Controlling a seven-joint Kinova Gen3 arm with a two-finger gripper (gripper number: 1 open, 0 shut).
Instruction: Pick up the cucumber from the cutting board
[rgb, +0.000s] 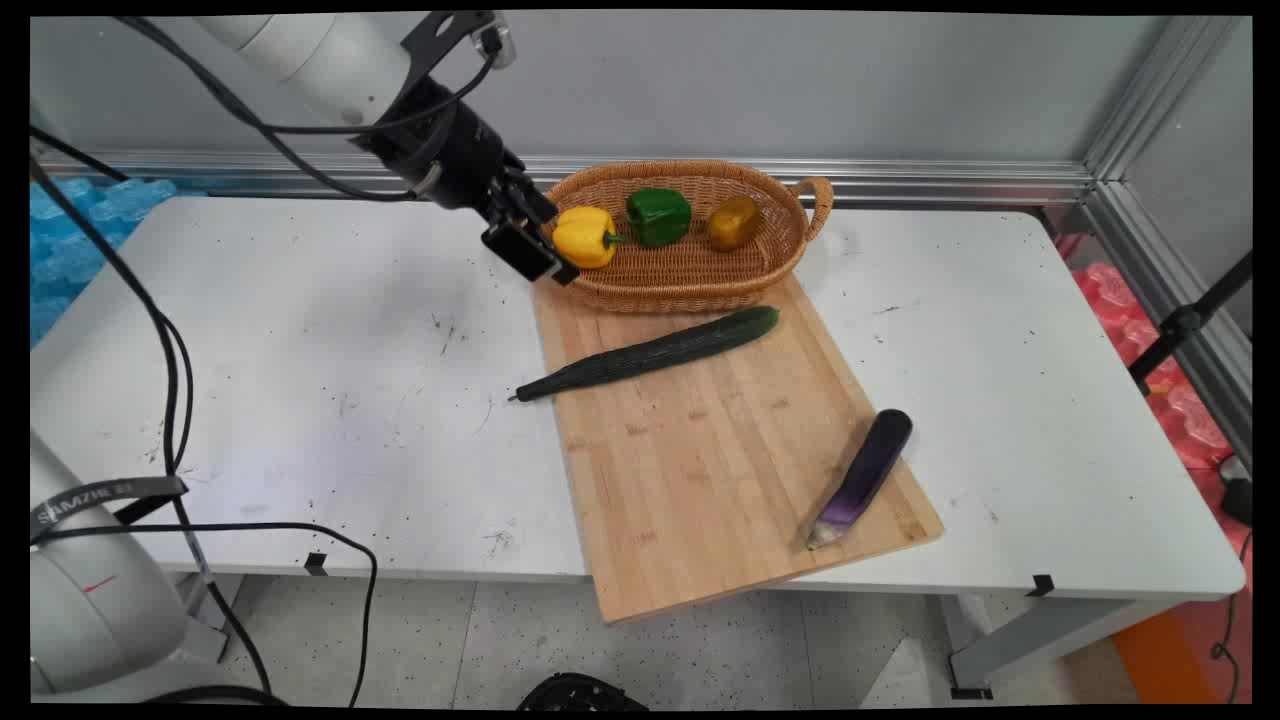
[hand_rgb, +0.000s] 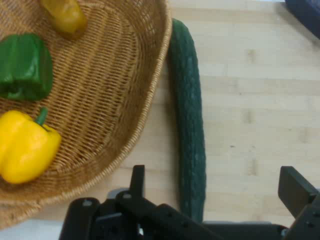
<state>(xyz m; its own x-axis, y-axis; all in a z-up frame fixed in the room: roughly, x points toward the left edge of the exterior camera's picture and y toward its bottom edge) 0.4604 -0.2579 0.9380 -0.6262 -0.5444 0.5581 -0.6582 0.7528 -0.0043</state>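
Observation:
My black gripper (rgb: 535, 250) hangs open at the left end of a wicker basket (rgb: 690, 292), close to a yellow bell pepper (rgb: 585, 237) lying inside it. In the hand view the gripper (hand_rgb: 215, 185) has its fingers (hand_rgb: 137, 179) spread wide and holds nothing. A long dark green cucumber (hand_rgb: 187, 125) lies below, between them, next to the basket's rim (hand_rgb: 150, 110). The basket also holds a green bell pepper (rgb: 658, 216) and an amber-brown vegetable (rgb: 733, 223). The cucumber (rgb: 650, 354) lies slantwise on a wooden cutting board (rgb: 720, 470), its tip hanging over the board's left edge.
A purple eggplant (rgb: 862, 475) lies near the board's near right corner. The board juts out past the white table's (rgb: 300, 380) front edge. Black cables hang from the arm at the left. A grey wall with a metal rail runs behind the basket.

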